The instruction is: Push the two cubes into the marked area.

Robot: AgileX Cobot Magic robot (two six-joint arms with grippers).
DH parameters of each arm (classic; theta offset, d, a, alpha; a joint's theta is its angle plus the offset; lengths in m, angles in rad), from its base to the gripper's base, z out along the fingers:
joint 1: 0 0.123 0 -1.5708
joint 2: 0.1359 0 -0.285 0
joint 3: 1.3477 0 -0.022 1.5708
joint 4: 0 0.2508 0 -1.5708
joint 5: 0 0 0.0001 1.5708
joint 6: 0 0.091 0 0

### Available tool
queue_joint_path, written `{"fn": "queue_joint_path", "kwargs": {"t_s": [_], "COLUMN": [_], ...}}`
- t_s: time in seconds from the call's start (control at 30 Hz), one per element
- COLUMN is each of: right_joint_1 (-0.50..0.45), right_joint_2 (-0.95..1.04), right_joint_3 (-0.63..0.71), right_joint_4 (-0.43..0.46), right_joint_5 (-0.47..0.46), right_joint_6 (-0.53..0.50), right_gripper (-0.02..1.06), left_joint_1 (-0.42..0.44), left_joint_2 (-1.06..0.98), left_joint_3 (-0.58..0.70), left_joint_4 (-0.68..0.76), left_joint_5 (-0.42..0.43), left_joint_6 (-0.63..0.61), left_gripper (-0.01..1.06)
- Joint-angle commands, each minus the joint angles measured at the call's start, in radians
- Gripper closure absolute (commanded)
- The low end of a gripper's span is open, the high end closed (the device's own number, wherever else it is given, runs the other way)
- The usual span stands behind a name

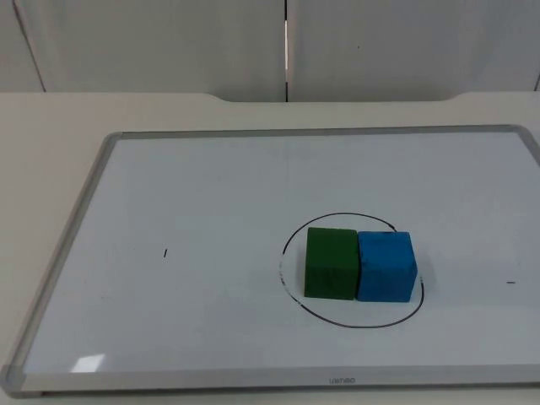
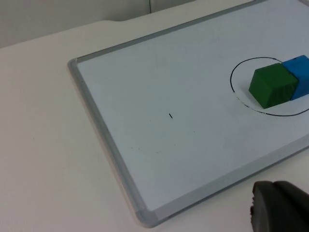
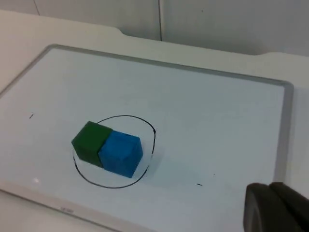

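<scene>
We see the green cube [image 1: 331,263] and blue cube [image 1: 386,267] touching side by side inside the drawn circle [image 1: 293,297], right of centre on the whiteboard [image 1: 186,211], well apart from its frame. Neither gripper is open.

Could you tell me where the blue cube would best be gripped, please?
Probably from above, claw closing on the blue cube's near and far faces. Its left face sits flush against the green cube, leaving no room for a finger there; the other sides stand free on the whiteboard.
</scene>
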Motion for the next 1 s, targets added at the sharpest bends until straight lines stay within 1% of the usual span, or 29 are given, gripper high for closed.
{"fn": "queue_joint_path", "kwargs": {"t_s": [0.0,0.03,0.07,0.13,0.23,0.3,0.37,0.47,0.5,0.53,0.67,0.8,0.97], "right_joint_1": [0.001,0.001,0.001,0.001,0.001,0.001,0.001,0.001,0.001,0.001,0.001,0.001,0.001], "right_joint_2": [-0.052,-0.073,-0.073,-0.122,-0.181,-0.204,-0.245,-0.249,-0.249,-0.249,-0.249,-0.249,-0.249], "right_joint_3": [0.007,0.007,0.007,0.007,0.007,0.005,0.005,0.005,0.005,0.01,0.018,0.03,0.03], "right_joint_4": [0.039,0.077,0.077,0.164,0.238,0.243,0.243,0.238,0.238,0.229,0.205,0.151,0.151], "right_joint_5": [0.043,0.062,0.062,0.113,0.136,0.138,0.167,0.24,0.24,0.273,0.264,0.248,0.248], "right_joint_6": [-0.055,-0.088,-0.088,-0.189,-0.265,-0.267,-0.267,-0.267,-0.267,-0.267,-0.256,-0.222,-0.222], "right_gripper": [1.04,1.04,1.04,1.04,1.04,1.04,1.04,1.04,1.04,1.04,1.04,1.04,1.04], "left_joint_1": [0.002,0.002,0.002,0.002,0.002,0.002,0.002,0.002,0.002,0.002,0.002,0.002,0.002], "left_joint_2": [-0.005,-0.005,-0.005,-0.005,-0.005,-0.005,-0.005,-0.005,-0.005,-0.005,-0.005,-0.005,-0.005], "left_joint_3": [0.006,0.006,0.006,0.006,0.006,0.006,0.006,0.006,0.006,0.006,0.006,0.006,0.006], "left_joint_4": [0.0,0.0,0.0,0.0,0.0,0.0,0.0,0.0,0.0,0.0,0.0,0.0,0.001], "left_joint_5": [0.003,0.003,0.003,0.003,0.003,0.003,0.003,0.003,0.003,0.003,0.003,0.003,0.003], "left_joint_6": [-0.007,-0.007,-0.007,-0.007,-0.007,-0.007,-0.007,-0.007,-0.007,-0.007,-0.007,-0.007,-0.007], "left_gripper": [1.05,1.05,1.05,1.05,1.05,1.05,1.05,1.05,1.05,1.05,1.05,1.05,1.05]}}
